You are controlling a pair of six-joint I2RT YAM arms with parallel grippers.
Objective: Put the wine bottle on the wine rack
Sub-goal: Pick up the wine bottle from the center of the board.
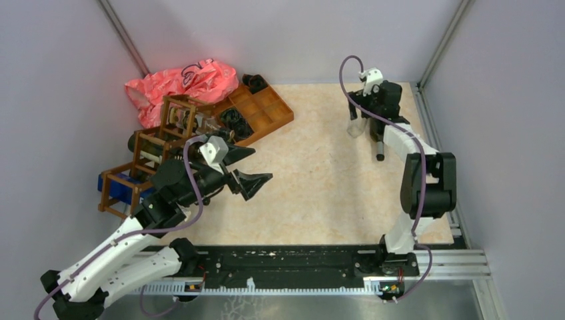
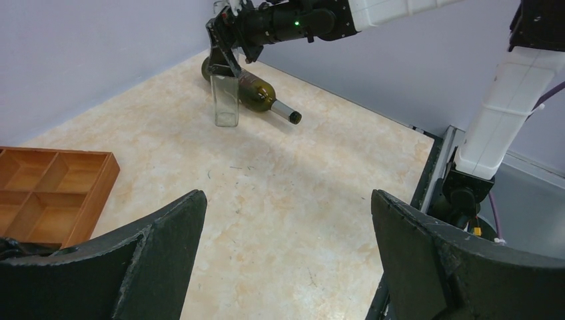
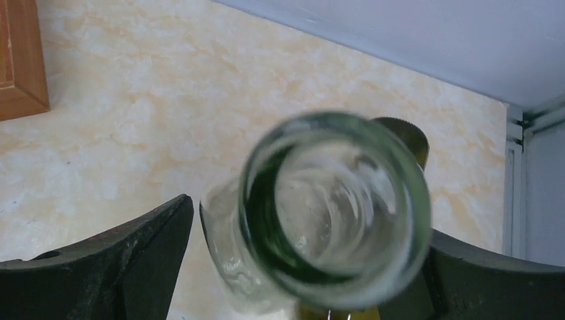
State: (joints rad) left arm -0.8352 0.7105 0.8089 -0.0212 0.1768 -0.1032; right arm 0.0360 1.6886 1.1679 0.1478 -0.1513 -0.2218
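The dark brown wooden wine rack point(image 1: 150, 150) stands at the table's left edge. A dark green wine bottle point(image 2: 256, 93) lies on its side at the far right, neck pointing towards the arms; it also shows in the top view point(image 1: 378, 143). A clear glass bottle point(image 2: 226, 100) stands upright just to the left of it. My right gripper point(image 3: 310, 220) is open, its jaws either side of the clear bottle's mouth point(image 3: 333, 200), with a gap on the left. My left gripper point(image 1: 261, 165) is open and empty above bare table, right of the rack.
An orange-brown compartmented tray point(image 1: 263, 110) sits at the back left, with a pink plastic bag point(image 1: 180, 83) behind the rack. A blue object point(image 1: 116, 188) lies under the rack's near end. Grey walls close in the table on three sides.
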